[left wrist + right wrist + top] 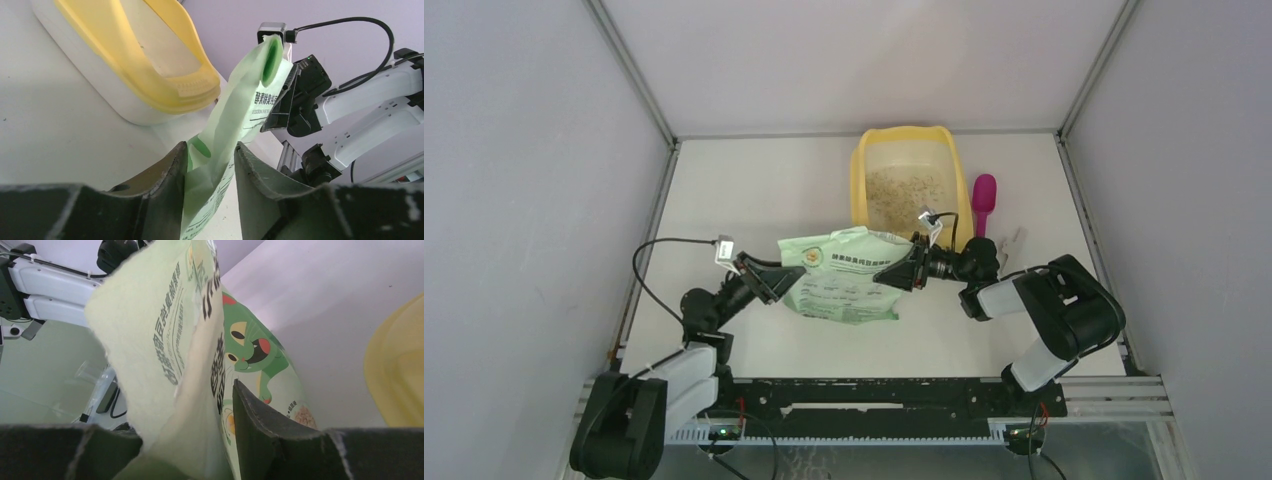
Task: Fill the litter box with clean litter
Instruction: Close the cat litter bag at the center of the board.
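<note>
Top view: the left gripper (769, 285) and right gripper (902, 272) each pinch one end of the light green printed bag (844, 285), spanning it between them. I judge this readies a pour into the yellow plastic rectangular litter box (857, 180) just beyond the right claw, where sparse beige granular clean litter (904, 187) lies.

Both arms reach inward.

Left wrist view: the fingers clamp the bag's edge.

Right wrist view: likewise gripped.
</note>
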Robot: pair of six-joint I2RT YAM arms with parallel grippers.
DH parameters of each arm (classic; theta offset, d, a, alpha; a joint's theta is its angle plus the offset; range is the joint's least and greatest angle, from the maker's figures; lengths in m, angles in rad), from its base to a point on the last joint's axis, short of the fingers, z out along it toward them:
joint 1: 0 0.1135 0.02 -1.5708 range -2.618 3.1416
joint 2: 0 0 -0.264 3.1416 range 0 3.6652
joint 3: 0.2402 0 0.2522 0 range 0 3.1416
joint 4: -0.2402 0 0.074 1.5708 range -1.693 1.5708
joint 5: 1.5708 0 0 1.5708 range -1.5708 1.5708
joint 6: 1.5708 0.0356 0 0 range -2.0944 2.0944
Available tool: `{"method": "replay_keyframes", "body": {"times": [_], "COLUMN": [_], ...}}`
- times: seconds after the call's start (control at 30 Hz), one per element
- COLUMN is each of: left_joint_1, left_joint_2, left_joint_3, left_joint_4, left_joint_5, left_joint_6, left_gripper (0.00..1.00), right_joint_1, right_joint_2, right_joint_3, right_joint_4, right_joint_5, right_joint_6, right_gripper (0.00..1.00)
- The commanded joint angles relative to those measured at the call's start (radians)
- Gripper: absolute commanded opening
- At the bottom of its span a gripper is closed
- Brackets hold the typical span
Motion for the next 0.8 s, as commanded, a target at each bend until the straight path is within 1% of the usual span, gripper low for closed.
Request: {"method": "replay_keyframes", "body": {"times": [0.0, 0.03, 0.1, 0.13, 0.2, 0.33, 0.37, 0.53, 0.6, 0.7, 0.77], "left_joint_1": [-0.002, -0.002, -0.002, -0.003, -0.002, -0.002, -0.002, -0.003, -0.002, -0.002, -0.002], "left_joint_2": [-0.034, -0.032, -0.028, -0.028, -0.033, -0.103, -0.14, -0.409, -0.511, -0.62, -0.647], "left_joint_3": [0.027, 0.029, 0.039, 0.044, 0.052, 0.063, 0.07, 0.121, 0.154, 0.17, 0.163], "left_joint_4": [0.091, 0.091, 0.079, 0.066, 0.025, -0.112, -0.176, -0.603, -0.802, -0.965, -1.018], "left_joint_5": [0.007, 0.007, 0.01, 0.012, 0.006, -0.026, -0.033, -0.079, -0.12, -0.156, -0.154], "left_joint_6": [-0.026, -0.028, -0.034, -0.034, -0.034, -0.015, -0.003, 0.078, 0.127, 0.146, 0.141], "left_gripper": [0.39, 0.32, 0.15, 0.1, 0.05, 0.02, 0.02, 0.03, 0.03, 0.06, 0.05], "right_joint_1": [-0.001, -0.002, -0.001, -0.001, -0.005, -0.007, -0.007, -0.001, 0.014, 0.047, 0.079], "right_joint_2": [0.001, 0.002, 0.005, 0.006, 0.009, 0.004, -0.001, -0.046, -0.079, -0.13, -0.168], "right_joint_3": [0.0, 0.0, 0.0, -0.002, -0.003, -0.016, -0.02, -0.057, -0.082, -0.109, -0.113], "right_joint_4": [0.087, 0.092, 0.095, 0.1, 0.112, 0.127, 0.129, 0.127, 0.121, 0.082, 0.016], "right_joint_5": [0.017, 0.019, 0.024, 0.022, 0.017, 0.003, 0.001, -0.007, 0.0, 0.015, 0.029], "right_joint_6": [0.039, 0.045, 0.053, 0.059, 0.082, 0.153, 0.169, 0.242, 0.245, 0.235, 0.215], "right_gripper": [0.44, 0.43, 0.38, 0.35, 0.29, 0.19, 0.18, 0.17, 0.17, 0.16, 0.15]}}
